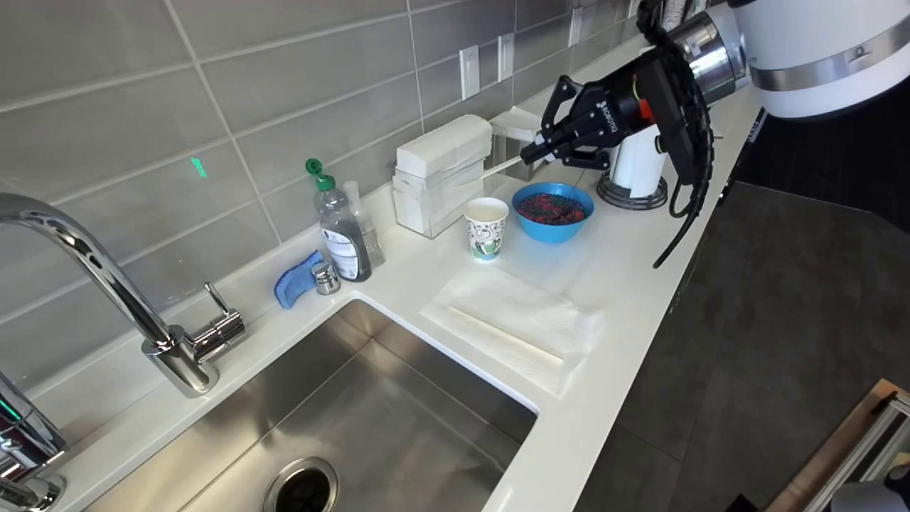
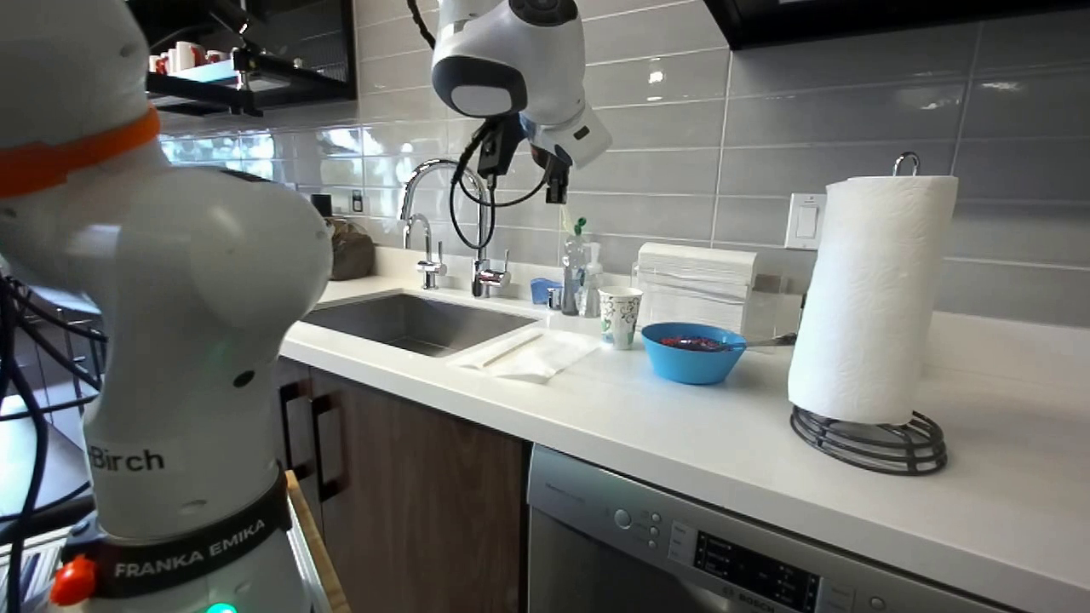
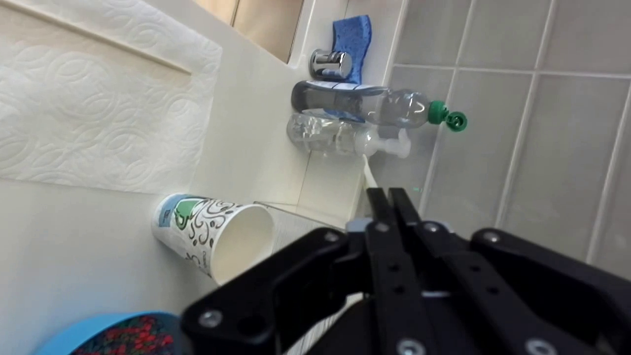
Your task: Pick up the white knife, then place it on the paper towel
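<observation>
though blue, bowl [image 1: 549, 234] of red bits [image 3: 140, 334]

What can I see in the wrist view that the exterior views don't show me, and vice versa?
Only the wrist view: the embossed pattern across the paper towel and the screw heads on the gripper.

Only the exterior views: the tall faucet, the upright paper roll and the robot's white arm.

Shared by all: the gripper, shut on what looks like the white knife; the thin pale stick on the paper towel; the patterned cup; the blue bowl; the green-capped bottle; the blue sponge.
</observation>
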